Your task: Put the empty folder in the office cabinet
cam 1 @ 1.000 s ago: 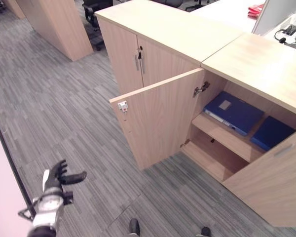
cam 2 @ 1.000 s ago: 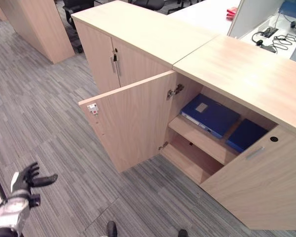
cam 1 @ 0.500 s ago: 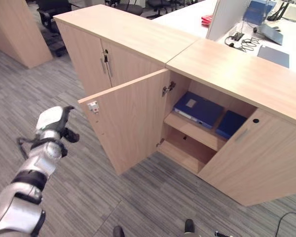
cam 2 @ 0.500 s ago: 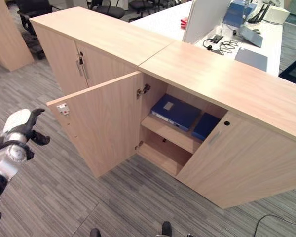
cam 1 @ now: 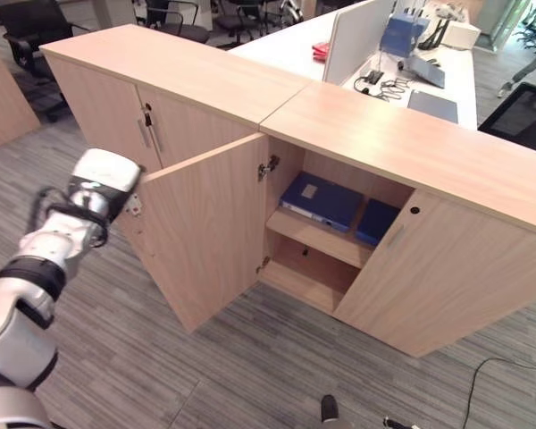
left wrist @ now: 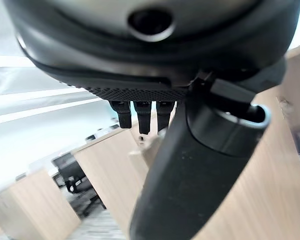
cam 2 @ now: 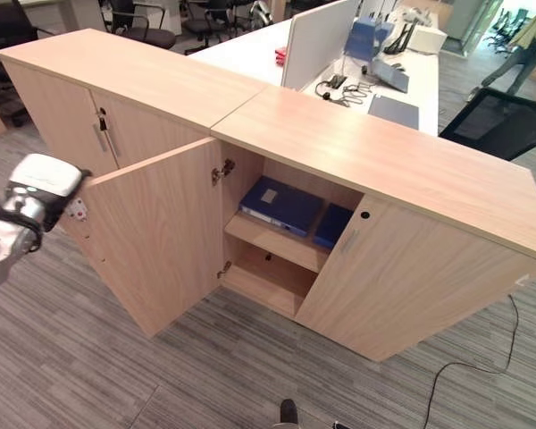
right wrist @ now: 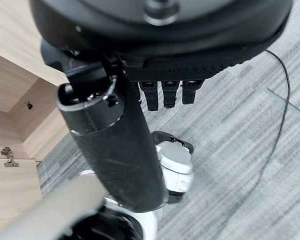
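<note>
- We get bright, even overhead office light. The cabinet top is flatly lit, with no hard glare.
- The open compartment sits in soft shadow, and it is darkest low down at the back.
- The carpet is evenly lit, with only faint, soft-edged shade at the cabinet's foot.
- The white desk is the brightest patch, near washed out.
- In the left wrist view the pale backdrop is blown out, and the left hand reads dark against it.
- The right hand is dark, with a dull sheen along it.
</note>
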You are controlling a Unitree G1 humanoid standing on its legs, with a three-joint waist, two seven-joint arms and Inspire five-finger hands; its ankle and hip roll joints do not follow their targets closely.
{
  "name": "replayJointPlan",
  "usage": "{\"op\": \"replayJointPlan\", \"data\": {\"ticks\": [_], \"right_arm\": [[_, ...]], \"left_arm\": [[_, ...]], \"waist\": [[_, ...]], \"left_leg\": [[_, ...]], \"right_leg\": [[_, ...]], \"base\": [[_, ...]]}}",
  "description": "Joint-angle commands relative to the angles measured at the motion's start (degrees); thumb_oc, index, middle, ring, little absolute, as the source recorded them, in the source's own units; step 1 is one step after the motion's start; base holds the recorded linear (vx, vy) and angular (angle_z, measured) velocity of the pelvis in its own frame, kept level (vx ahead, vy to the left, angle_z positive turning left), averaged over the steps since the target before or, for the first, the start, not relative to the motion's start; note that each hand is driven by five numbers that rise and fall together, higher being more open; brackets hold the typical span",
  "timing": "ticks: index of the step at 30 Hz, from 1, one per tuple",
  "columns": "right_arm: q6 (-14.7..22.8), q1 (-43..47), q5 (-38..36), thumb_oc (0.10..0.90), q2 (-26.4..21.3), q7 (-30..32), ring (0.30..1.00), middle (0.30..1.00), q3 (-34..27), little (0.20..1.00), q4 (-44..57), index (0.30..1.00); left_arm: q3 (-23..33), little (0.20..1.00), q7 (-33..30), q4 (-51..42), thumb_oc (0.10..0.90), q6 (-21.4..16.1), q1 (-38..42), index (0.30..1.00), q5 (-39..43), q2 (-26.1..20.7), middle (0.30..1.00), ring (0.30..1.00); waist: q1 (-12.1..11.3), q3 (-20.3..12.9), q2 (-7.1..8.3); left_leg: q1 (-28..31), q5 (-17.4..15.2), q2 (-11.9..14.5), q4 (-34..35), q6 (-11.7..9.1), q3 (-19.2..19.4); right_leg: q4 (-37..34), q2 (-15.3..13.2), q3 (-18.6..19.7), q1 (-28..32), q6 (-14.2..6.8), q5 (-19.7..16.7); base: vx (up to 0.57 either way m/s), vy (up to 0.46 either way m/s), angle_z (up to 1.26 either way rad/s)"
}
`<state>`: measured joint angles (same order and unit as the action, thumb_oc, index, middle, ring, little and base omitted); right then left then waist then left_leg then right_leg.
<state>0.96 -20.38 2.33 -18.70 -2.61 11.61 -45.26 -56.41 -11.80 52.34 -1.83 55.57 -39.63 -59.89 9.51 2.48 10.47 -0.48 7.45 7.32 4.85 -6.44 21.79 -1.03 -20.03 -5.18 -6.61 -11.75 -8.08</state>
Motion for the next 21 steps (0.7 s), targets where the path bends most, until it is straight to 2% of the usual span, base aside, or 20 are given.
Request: {"op": "replayJointPlan", "data": {"ticks": [1,2,5,6,7,9,10,11,12,13,14,15,16,17,21], "right_arm": [[1.5,0.5,1.3,0.800,-6.1,1.0,0.900,0.900,-1.2,0.900,3.6,0.900],[1.5,0.2,0.7,0.800,-5.7,1.0,0.900,0.900,-1.9,0.900,4.1,0.900],[1.5,0.2,0.7,0.800,-5.8,1.0,0.900,0.900,-1.9,0.900,4.1,0.900],[1.3,0.1,0.5,0.800,-4.4,2.2,0.900,0.900,-2.7,0.900,3.7,0.900],[1.4,0.9,0.2,0.800,-4.6,1.5,0.900,0.900,-2.5,0.900,3.1,0.900],[0.8,0.7,1.1,0.800,-4.1,2.3,0.900,0.900,-3.3,0.900,1.5,0.900],[0.7,1.1,0.9,0.800,-3.3,3.3,0.900,0.900,-3.6,0.900,0.4,0.900],[0.6,1.5,0.6,0.800,-3.2,3.5,0.900,0.900,-3.7,0.900,-0.2,0.900],[0.5,2.7,-0.1,0.800,-2.4,4.1,0.900,0.900,-3.9,0.900,-1.8,0.900],[0.4,3.5,-0.3,0.800,-2.0,4.4,0.900,0.900,-3.7,0.900,-2.6,0.900],[0.3,4.4,-0.3,0.800,-1.2,4.6,0.900,0.900,-3.3,0.900,-3.4,0.900],[0.3,4.4,-0.4,0.800,-1.3,4.6,0.900,0.900,-3.3,0.900,-3.4,0.900],[0.2,5.3,-0.6,0.800,-0.4,4.8,0.900,0.900,-3.1,0.900,-4.9,0.900],[-0.3,6.7,-0.8,0.800,0.7,4.8,0.900,0.900,-3.0,0.900,-7.0,0.900],[-0.6,7.9,-0.1,0.800,2.2,4.3,0.900,0.900,-1.2,0.900,-10.6,0.900]], "left_arm": [[5.0,0.900,-4.5,-8.1,0.800,-3.3,8.9,0.900,-1.8,3.3,0.900,0.900],[6.3,0.900,-4.3,-13.1,0.800,-4.5,6.0,0.900,-1.6,3.1,0.900,0.900],[6.4,0.900,-4.3,-13.1,0.800,-4.5,5.9,0.900,-1.7,3.1,0.900,0.900],[11.7,0.900,-3.2,-25.7,0.800,-8.8,-4.1,0.900,3.8,7.5,0.900,0.900],[11.4,0.900,-1.3,-27.5,0.800,-8.2,-5.1,0.900,2.2,6.5,0.900,0.900],[15.3,0.900,-1.6,-29.1,0.800,-9.3,-9.3,0.900,6.2,10.2,0.900,0.900],[18.5,0.900,-1.5,-32.0,0.800,-9.7,-13.7,0.900,9.5,14.5,0.900,0.900],[19.6,0.900,-1.0,-32.7,0.800,-9.9,-15.6,0.900,10.3,16.1,0.900,0.900],[22.1,0.900,-0.7,-34.2,0.800,-10.9,-19.8,0.900,13.8,21.1,0.900,0.900],[23.3,0.900,-0.6,-34.9,0.800,-10.9,-22.1,0.900,15.7,23.5,0.900,0.900],[24.2,0.900,0.2,-35.5,0.800,-11.0,-25.0,0.900,17.6,26.6,0.900,0.900],[24.3,0.900,0.3,-35.6,0.800,-11.0,-25.1,0.900,17.6,26.6,0.900,0.900],[25.1,0.900,1.1,-36.8,0.800,-10.9,-28.3,0.900,19.5,29.1,0.900,0.900],[26.1,0.900,5.5,-41.7,0.800,-11.4,-32.4,0.900,25.7,31.4,0.900,0.900],[24.5,0.900,8.5,-48.6,0.800,-12.6,-34.0,0.900,31.7,33.3,0.900,0.900]], "waist": [[3.1,1.3,-4.63],[3.0,1.2,-4.51],[3.1,1.2,-4.54],[1.6,1.5,-3.55],[1.4,0.9,-3.71],[1.4,0.6,-3.50],[0.8,0.7,-3.12],[0.7,0.6,-3.19],[0.3,0.8,-2.99],[-0.1,0.8,-3.01],[-0.6,0.9,-2.91],[-0.6,0.9,-2.94],[-1.2,1.2,-3.02],[-1.9,1.7,-3.33],[-2.4,2.3,-3.60]], "left_leg": [[3.3,-9.1,0.5,0.1,2.9,-2.6],[3.4,-9.1,0.5,0.1,2.9,-2.8],[3.4,-9.1,0.5,0.1,2.9,-2.9],[3.5,-8.8,0.6,0.1,2.7,-3.6],[3.4,-9.0,0.4,0.1,2.8,-4.0],[3.5,-9.0,0.2,0.1,2.8,-4.2],[3.6,-9.0,0.1,0.1,2.8,-4.7],[3.4,-8.9,0.1,0.1,2.9,-4.8],[3.6,-9.1,-0.2,0.1,2.9,-5.5],[3.5,-9.0,-0.3,0.1,3.0,-5.6],[3.6,-9.2,-0.6,0.1,3.1,-5.7],[3.6,-9.2,-0.6,0.1,3.1,-5.7],[3.7,-9.4,-0.8,0.0,3.3,-6.0],[3.7,-9.5,-0.9,-0.2,3.4,-6.4],[3.8,-9.3,-0.7,-0.2,3.2,-6.4]], "right_leg": [[0.6,-1.2,-0.7,4.8,-3.3,-5.2],[0.6,-1.2,-0.9,5.0,-3.3,-4.7],[0.6,-1.2,-0.9,5.0,-3.3,-4.7],[0.5,-1.3,-2.2,6.2,-3.3,-3.0],[0.3,-1.3,-2.3,6.4,-3.3,-3.4],[0.3,-1.5,-2.7,6.8,-3.3,-3.4],[0.5,-1.7,-3.2,7.2,-3.3,-2.5],[0.5,-1.7,-3.2,7.1,-3.3,-2.5],[0.6,-1.9,-3.4,7.6,-3.3,-2.0],[0.6,-2.0,-3.5,7.5,-3.3,-1.8],[0.5,-2.1,-3.6,7.6,-3.3,-1.2],[0.6,-2.1,-3.6,7.6,-3.3,-1.1],[0.6,-2.3,-3.7,7.8,-3.3,-0.6],[0.3,-2.2,-3.7,8.1,-3.3,0.2],[-1.1,-1.5,-3.9,8.4,-3.3,0.6]], "base": [[-0.01,-0.029,0.04],[-0.01,-0.029,0.05],[-0.01,-0.021,0.11],[0.01,-0.059,0.07],[0.01,-0.079,0.02],[0.01,-0.041,0.05],[-0.01,-0.033,0.25],[-0.01,-0.041,0.37],[-0.03,-0.027,0.33],[-0.04,-0.034,0.25],[-0.03,-0.018,0.18],[-0.03,-0.027,0.04],[-0.05,-0.041,-0.05],[-0.06,-0.053,-0.15],[-0.05,-0.058,-0.18]]}}
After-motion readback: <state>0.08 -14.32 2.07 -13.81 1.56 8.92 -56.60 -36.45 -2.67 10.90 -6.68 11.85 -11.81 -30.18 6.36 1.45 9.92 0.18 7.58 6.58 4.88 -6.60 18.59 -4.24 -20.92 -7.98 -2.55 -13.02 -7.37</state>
